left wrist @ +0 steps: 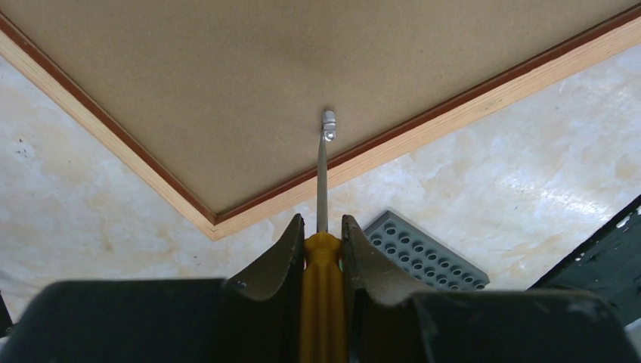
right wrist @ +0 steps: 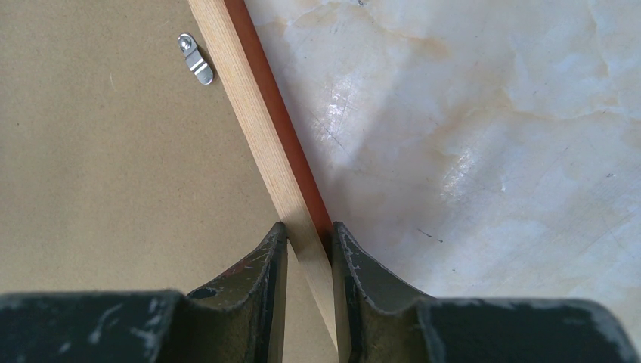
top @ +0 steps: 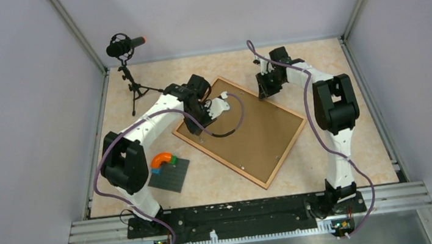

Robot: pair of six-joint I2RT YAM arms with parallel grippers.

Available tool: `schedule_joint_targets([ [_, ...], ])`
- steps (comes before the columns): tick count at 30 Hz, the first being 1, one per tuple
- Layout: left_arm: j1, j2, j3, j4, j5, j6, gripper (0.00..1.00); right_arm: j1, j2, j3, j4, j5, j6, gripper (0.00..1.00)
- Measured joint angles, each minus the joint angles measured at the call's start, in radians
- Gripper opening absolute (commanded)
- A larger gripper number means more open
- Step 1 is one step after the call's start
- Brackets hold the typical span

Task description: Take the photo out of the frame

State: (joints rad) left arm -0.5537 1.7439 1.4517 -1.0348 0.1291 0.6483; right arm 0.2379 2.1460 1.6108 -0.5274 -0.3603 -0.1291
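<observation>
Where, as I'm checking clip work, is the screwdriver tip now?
Left wrist view, centre: the screwdriver, held in the left claw, has its tip at a metal clip on the back of the frame, near its border.

No text, label, brand, number or sign legible in any view.
</observation>
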Motion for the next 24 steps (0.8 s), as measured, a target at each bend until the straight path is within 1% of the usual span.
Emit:
schedule_joint_targets([
  [8, -0.044, 0.010, 0.015, 0.022, 0.024, -0.027, 0.00, 0.000, 0.000, 0.000, 0.000, 0.000, 0.000, 0.00],
  [13, -0.050, 0.015, 0.041, 0.017, 0.081, -0.027, 0.00, 0.000, 0.000, 0.000, 0.000, 0.000, 0.000, 0.00],
  [18, -0.061, 0.004, 0.050, -0.002, 0.175, 0.002, 0.00, 0.000, 0.000, 0.000, 0.000, 0.000, 0.000, 0.00],
  [24, -0.165, -0.019, 0.047, -0.022, 0.254, 0.047, 0.00, 0.000, 0.000, 0.000, 0.000, 0.000, 0.000, 0.00],
])
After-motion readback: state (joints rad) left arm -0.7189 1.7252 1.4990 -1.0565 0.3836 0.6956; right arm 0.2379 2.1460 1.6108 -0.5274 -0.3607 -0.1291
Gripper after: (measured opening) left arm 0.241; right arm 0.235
